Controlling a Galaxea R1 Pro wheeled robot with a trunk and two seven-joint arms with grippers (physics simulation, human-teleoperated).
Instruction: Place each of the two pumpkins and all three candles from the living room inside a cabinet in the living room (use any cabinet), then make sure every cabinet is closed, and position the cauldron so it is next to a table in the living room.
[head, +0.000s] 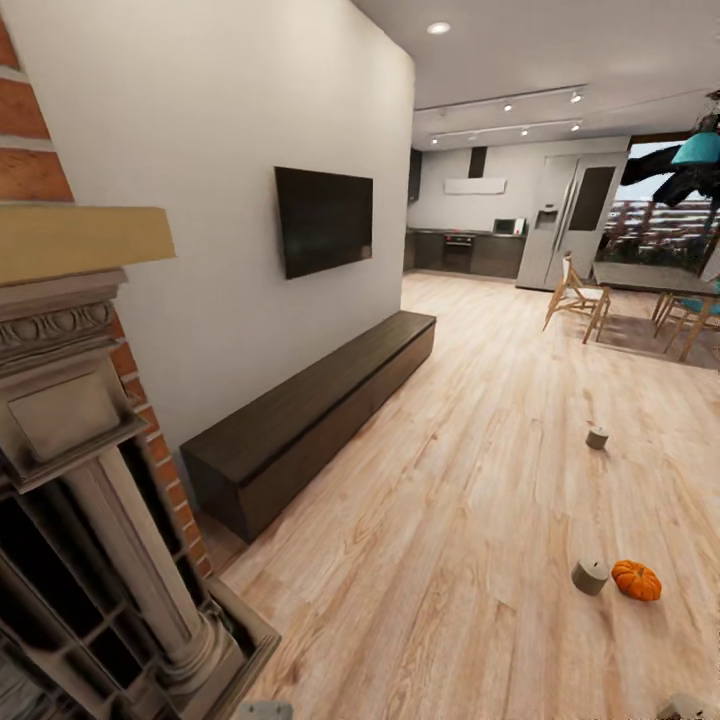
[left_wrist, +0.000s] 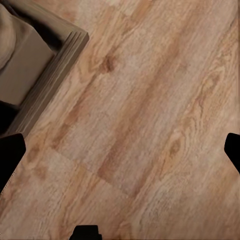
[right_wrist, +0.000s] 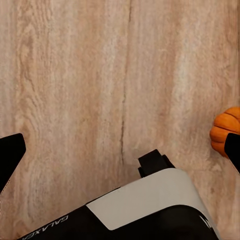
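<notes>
One orange pumpkin (head: 637, 580) lies on the wood floor at the right, with a beige candle (head: 590, 576) just left of it. A second candle (head: 597, 437) stands farther away on the floor. The long dark cabinet (head: 300, 425) runs along the white wall under the TV, its fronts shut. My left gripper (left_wrist: 120, 152) hangs open over bare floor near the fireplace base. Also open and empty, my right gripper (right_wrist: 120, 152) has the pumpkin (right_wrist: 227, 131) beside one fingertip. The cauldron is out of view.
A brick fireplace (head: 80, 480) with an ornate surround fills the near left, and its base corner (left_wrist: 35, 65) lies close to my left gripper. Dining chairs (head: 578, 297) and a kitchen lie far ahead. Part of my own body (right_wrist: 150, 210) shows under the right wrist.
</notes>
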